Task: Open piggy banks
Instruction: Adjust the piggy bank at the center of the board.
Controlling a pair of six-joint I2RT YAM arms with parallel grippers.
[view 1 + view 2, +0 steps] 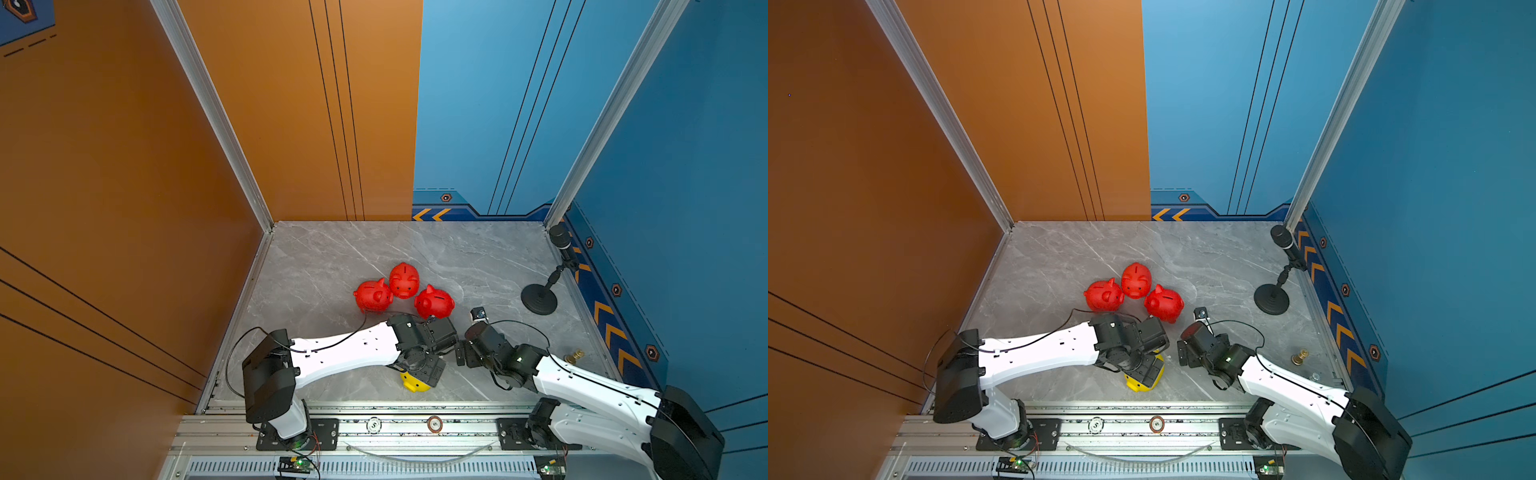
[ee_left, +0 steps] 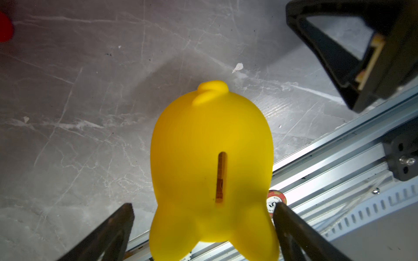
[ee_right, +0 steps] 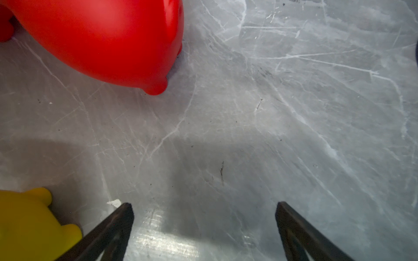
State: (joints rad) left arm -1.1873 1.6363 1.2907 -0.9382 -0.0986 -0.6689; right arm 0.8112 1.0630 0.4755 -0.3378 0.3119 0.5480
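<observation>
**Yellow piggy bank sitting between the spread jaws of the left gripper**

The yellow piggy bank is standing upright, coin slot facing up, near the front edge of the table, just beside the rail. The left gripper's fingers are flanking its ears, and one is standing clear of it. Three red piggy banks are sitting clustered farther back, near the table's middle. The right gripper is hanging over bare marble close by, jaws wide apart, gripping nothing.
</observation>
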